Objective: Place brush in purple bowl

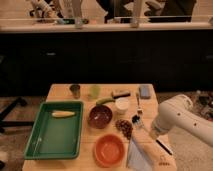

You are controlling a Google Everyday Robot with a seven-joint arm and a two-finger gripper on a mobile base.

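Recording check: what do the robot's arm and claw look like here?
White arm of bulky, rounded segments with smooth shells; a row of small dark dots, no cables visible. The claw, low over the wooden table's right side, looks pale too.

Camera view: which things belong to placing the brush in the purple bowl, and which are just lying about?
Job: brush, purple bowl, gripper (shut, low over the table, holding the brush).
Lying about: orange bowl, green tray, white cup, fork, metal cup, dark block.
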